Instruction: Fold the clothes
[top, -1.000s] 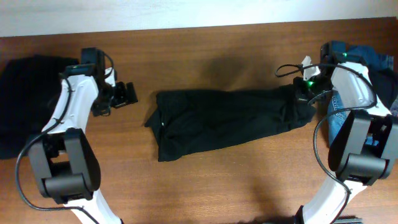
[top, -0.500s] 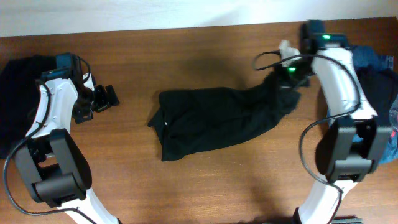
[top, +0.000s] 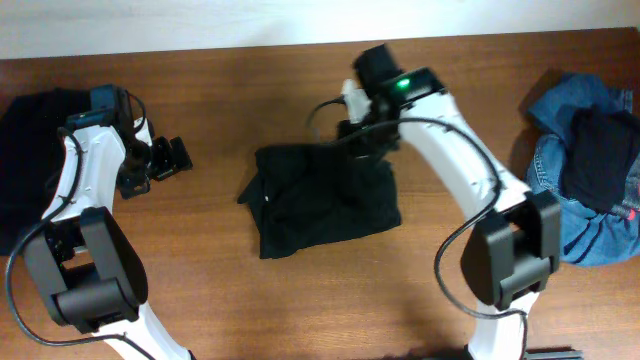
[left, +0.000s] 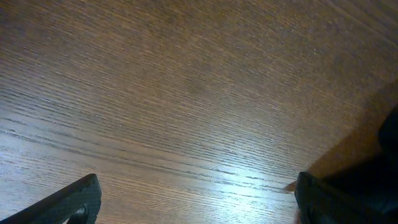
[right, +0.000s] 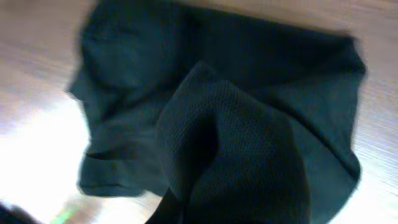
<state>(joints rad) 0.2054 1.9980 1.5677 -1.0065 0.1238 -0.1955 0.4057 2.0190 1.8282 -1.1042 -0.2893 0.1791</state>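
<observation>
A black garment (top: 320, 200) lies in the middle of the table, its right part doubled over to the left. My right gripper (top: 365, 143) hovers over its upper edge, shut on a lifted end of that fabric. In the right wrist view the black cloth (right: 236, 149) rises toward the camera and hides the fingers. My left gripper (top: 157, 168) stands open over bare wood, left of the garment and apart from it. Its fingertips (left: 81, 199) frame only table in the left wrist view. More clothes show at both sides.
A pile of black clothes (top: 35, 150) lies at the far left, behind the left arm. At the far right sits a blue denim piece (top: 560, 190) with a black piece (top: 600, 145) on top. The table's back edge meets a white wall (top: 250, 20).
My right gripper has swept far to the left with the garment's right end, doubling that end over the rest. The left arm drew back left, then held still, open.
</observation>
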